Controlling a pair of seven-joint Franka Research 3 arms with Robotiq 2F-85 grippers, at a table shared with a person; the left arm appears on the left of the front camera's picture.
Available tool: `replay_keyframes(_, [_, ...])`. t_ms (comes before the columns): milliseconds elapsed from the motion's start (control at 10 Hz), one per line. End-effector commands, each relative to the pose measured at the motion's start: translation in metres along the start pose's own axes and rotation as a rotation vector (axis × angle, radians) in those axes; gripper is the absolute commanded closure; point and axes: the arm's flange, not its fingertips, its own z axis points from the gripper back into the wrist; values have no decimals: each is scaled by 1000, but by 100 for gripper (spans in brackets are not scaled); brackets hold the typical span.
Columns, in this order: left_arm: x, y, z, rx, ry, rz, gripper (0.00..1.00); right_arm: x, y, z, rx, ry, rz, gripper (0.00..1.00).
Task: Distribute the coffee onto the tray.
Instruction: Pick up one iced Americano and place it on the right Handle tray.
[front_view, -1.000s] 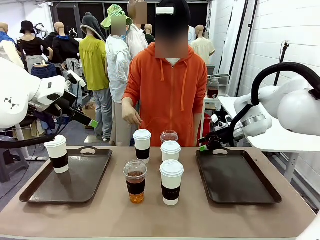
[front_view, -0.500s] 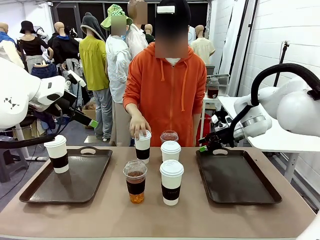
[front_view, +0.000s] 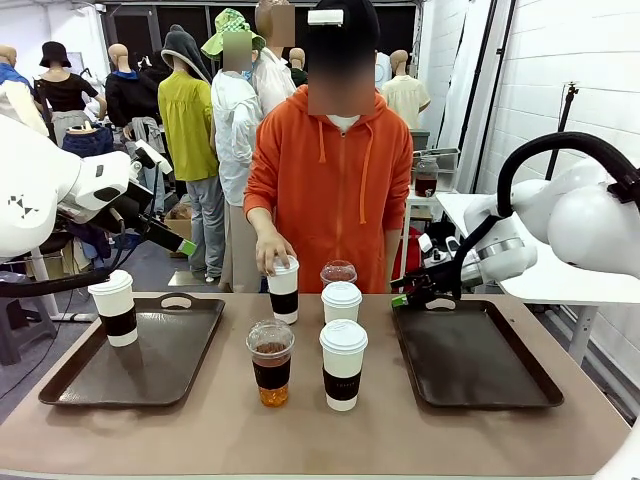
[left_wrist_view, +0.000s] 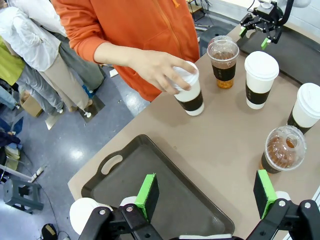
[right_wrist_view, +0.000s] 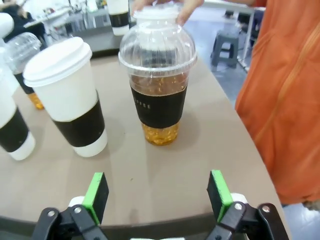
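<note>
A person's hand (front_view: 272, 252) grips the lid of the back white coffee cup (front_view: 283, 292), which leans a little on the table. Near it stand a clear dome-lidded cup (front_view: 338, 274), two white cups (front_view: 341, 303) (front_view: 343, 364) and a front clear cup (front_view: 270, 362). Another white cup (front_view: 117, 308) stands on the left tray (front_view: 150, 372). My left gripper (left_wrist_view: 206, 195) hangs open above that tray. My right gripper (right_wrist_view: 159, 197) is open at the far left corner of the right tray (front_view: 470, 362), facing the clear cup (right_wrist_view: 158, 90) a short way ahead.
The person in an orange hoodie (front_view: 335, 190) stands at the table's far edge, behind the cups. The right tray holds nothing. Bare tabletop (front_view: 300, 430) lies in front of the cups and between the two trays.
The person's hand has come down onto the back white cup and taken hold of its lid. My right gripper has edged slightly left. The left arm has not moved.
</note>
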Motion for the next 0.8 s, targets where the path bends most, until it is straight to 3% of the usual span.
replay_keyframes(0, [0,0,0,-9,-4,1,0,-7,-11,-18,1,-49,37,0])
replay_keyframes(700, [0,0,0,-9,-4,1,0,-10,-38,-62,-28,-136,26,0])
